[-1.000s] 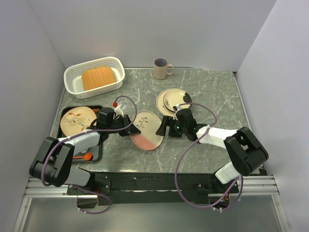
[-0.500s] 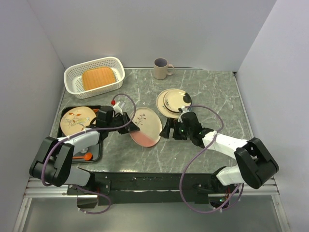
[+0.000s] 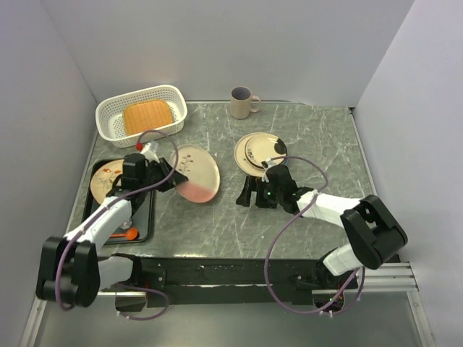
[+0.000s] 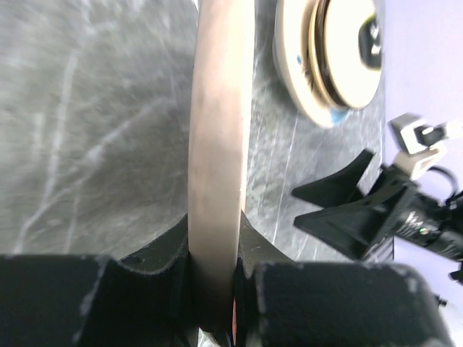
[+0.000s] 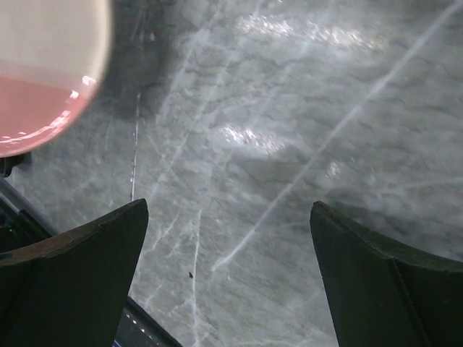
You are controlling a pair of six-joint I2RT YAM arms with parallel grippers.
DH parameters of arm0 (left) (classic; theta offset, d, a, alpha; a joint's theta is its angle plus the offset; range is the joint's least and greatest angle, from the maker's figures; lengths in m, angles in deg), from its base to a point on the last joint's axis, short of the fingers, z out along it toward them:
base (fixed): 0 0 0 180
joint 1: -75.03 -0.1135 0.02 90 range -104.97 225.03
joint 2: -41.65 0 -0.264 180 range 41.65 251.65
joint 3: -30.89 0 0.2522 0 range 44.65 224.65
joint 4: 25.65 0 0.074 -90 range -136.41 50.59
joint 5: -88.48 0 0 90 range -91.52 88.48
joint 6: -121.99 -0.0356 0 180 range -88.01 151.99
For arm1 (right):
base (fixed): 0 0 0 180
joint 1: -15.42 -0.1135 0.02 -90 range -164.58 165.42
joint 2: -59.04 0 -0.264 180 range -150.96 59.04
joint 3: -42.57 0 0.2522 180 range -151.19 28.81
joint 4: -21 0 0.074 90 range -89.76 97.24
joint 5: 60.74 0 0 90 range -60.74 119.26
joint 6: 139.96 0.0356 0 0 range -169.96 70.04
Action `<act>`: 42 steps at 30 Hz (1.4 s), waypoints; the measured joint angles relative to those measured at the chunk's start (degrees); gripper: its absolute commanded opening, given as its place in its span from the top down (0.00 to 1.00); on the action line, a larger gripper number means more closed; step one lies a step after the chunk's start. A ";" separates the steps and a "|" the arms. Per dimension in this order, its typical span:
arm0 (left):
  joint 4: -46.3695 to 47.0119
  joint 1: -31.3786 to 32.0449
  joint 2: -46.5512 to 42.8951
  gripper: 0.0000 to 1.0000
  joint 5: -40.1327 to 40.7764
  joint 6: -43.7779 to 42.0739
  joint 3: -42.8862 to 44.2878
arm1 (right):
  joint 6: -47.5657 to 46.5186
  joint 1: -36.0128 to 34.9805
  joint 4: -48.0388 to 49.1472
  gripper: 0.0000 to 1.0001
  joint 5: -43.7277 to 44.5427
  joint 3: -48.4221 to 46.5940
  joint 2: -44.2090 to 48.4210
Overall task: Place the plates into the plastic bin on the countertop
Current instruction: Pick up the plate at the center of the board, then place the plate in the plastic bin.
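My left gripper [image 3: 160, 174] is shut on the rim of the half-pink plate with a twig [image 3: 194, 172], holding it tilted above the countertop [image 3: 318, 141]. In the left wrist view the plate's edge [image 4: 217, 144] stands clamped between my fingers. The white perforated bin [image 3: 110, 116] sits at the back left with a tan-orange plate [image 3: 147, 117] inside. A stack of cream plates [image 3: 255, 153] lies right of centre, also in the left wrist view [image 4: 329, 58]. My right gripper [image 3: 246, 194] is open and empty over bare marble [image 5: 289, 144], the pink plate's edge [image 5: 43, 79] at its upper left.
A black tray [image 3: 147, 220] at the left holds a cream flowered plate [image 3: 108, 179] and an orange utensil [image 3: 129, 233]. A beige mug [image 3: 241, 103] stands at the back centre. White walls enclose the slab on three sides.
My left gripper has lifted the half-pink plate and carried it left and back, toward the bin. My right gripper stays open near the centre.
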 measured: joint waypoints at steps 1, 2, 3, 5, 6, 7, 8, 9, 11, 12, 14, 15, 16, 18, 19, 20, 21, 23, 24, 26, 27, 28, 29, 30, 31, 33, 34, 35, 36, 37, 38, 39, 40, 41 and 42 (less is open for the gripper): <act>-0.59 -0.79 -1.27 0.99 0.22 0.02 0.00 | 0.02 -0.11 0.46 0.00 -0.46 -0.52 -0.92; -1.33 -1.73 -2.67 0.99 0.42 0.09 0.00 | 0.04 -0.26 0.98 0.00 -0.85 -0.76 -1.62; -2.05 -2.58 -4.02 0.99 0.61 0.15 0.00 | 0.07 -0.44 1.36 0.00 -1.07 -0.76 -1.99; -2.80 -4.44 -6.36 0.99 0.81 0.48 0.00 | 0.13 -0.90 1.49 0.00 -1.55 -0.76 -2.45; -2.99 -5.14 -7.17 0.99 0.85 0.74 0.04 | 0.20 -1.07 1.64 0.00 -1.75 -0.74 -2.51; -3.45 -6.19 -7.89 0.99 0.87 1.03 0.28 | 0.26 -1.29 1.90 0.00 -1.92 -0.68 -2.51; -3.58 -6.62 -8.02 0.99 0.87 1.11 0.48 | 0.28 -1.38 2.03 0.00 -1.99 -0.66 -2.49; -3.87 -7.19 -8.07 0.99 0.83 1.22 0.87 | 0.31 -1.46 2.36 0.00 -2.01 -0.52 -2.49; -3.87 -8.02 -7.87 0.99 0.72 1.38 1.40 | 0.46 -1.57 2.67 0.00 -1.86 0.04 -2.16; -3.98 -8.31 -7.63 0.99 0.68 1.44 1.79 | 0.48 -1.57 2.80 0.00 -1.68 0.57 -1.68; -4.31 -8.61 -6.60 0.99 0.76 1.44 2.95 | 0.61 -1.60 2.82 0.00 -1.01 2.16 0.13; -4.68 -8.70 -6.12 0.99 0.81 1.38 3.58 | 0.83 -1.62 3.10 0.00 -0.48 3.23 1.33; -4.72 -8.81 -5.60 0.99 0.83 1.31 4.11 | 1.05 -1.62 3.08 0.00 -0.17 4.09 2.47; -4.61 -9.51 -4.61 0.99 0.61 1.27 5.07 | 1.60 -1.62 3.15 0.00 0.79 6.08 5.14; -4.52 -10.01 -4.11 0.99 0.39 1.33 5.53 | 1.90 -1.62 3.28 0.00 1.18 6.97 6.21; -4.22 -10.69 -3.52 0.99 0.22 1.44 5.92 | 2.03 -1.62 3.26 0.00 1.53 7.67 7.04; -3.82 -11.28 -2.99 0.99 0.07 1.57 6.14 | 2.32 -1.62 3.26 0.00 1.92 8.28 7.72; -2.69 -12.50 -1.88 0.99 -0.46 2.29 6.38 | 2.75 -1.62 3.17 0.00 2.47 9.14 8.57; -2.10 -13.00 -1.33 0.99 -0.63 2.71 6.38 | 2.93 -1.62 2.99 0.00 2.69 9.44 8.94; -1.60 -13.46 -0.70 0.99 -0.92 3.17 6.38 | 3.10 -1.62 2.89 0.00 3.08 9.66 9.27; -1.55 -13.55 -0.61 0.99 -1.03 3.28 6.38 | 3.08 -1.62 2.91 0.00 3.17 9.66 9.27; -1.60 -13.66 -0.59 0.99 -1.09 3.48 6.38 | 3.06 -1.62 2.91 0.00 3.21 9.64 9.27; -1.55 -13.79 -0.59 0.99 -1.38 3.63 6.38 | 3.06 -1.62 2.86 0.00 3.21 9.64 9.25; -1.46 -13.81 -0.59 0.99 -1.49 3.65 6.38 | 3.06 -1.62 2.89 0.00 3.21 9.60 9.20; -1.42 -14.03 -0.59 0.99 -1.53 3.67 6.40 | 3.02 -1.62 2.93 0.00 3.17 9.33 8.76; -1.64 -14.47 -0.59 0.99 -1.88 3.67 6.45 | 3.02 -1.62 3.32 0.00 2.93 8.57 7.39; -1.84 -14.91 -0.59 0.99 -2.03 3.67 6.54 | 3.04 -1.62 3.82 0.00 2.47 8.02 6.34; -2.08 -15.30 -0.59 0.99 -2.16 3.69 6.64 | 2.99 -1.62 4.20 0.00 2.12 7.41 5.40; -2.14 -15.85 -0.68 0.99 -2.25 3.82 6.75 | 2.95 -1.64 4.59 0.00 1.66 6.64 4.20; -2.23 -16.31 -0.70 0.99 -2.27 3.91 6.95 | 2.86 -1.68 5.01 0.00 1.36 5.84 3.13; -2.45 -16.70 -0.76 0.99 -2.27 4.00 7.28 | 2.82 -1.73 5.38 0.00 0.98 5.16 2.19; -2.45 -16.96 -0.76 0.99 -2.27 4.07 7.52 | 2.80 -1.77 5.79 0.00 0.66 4.76 1.51; -2.45 -17.33 -0.76 0.99 -2.27 4.17 7.85 | 2.80 -1.88 6.23 0.00 0.44 4.55 1.05; -2.43 -17.57 -0.76 0.99 -2.29 4.33 8.17 | 2.78 -2.01 6.62 0.00 0.33 4.48 0.79; -2.36 -17.70 -0.76 0.99 -2.29 4.55 8.39 | 2.80 -2.12 6.88 0.00 0.22 4.46 0.70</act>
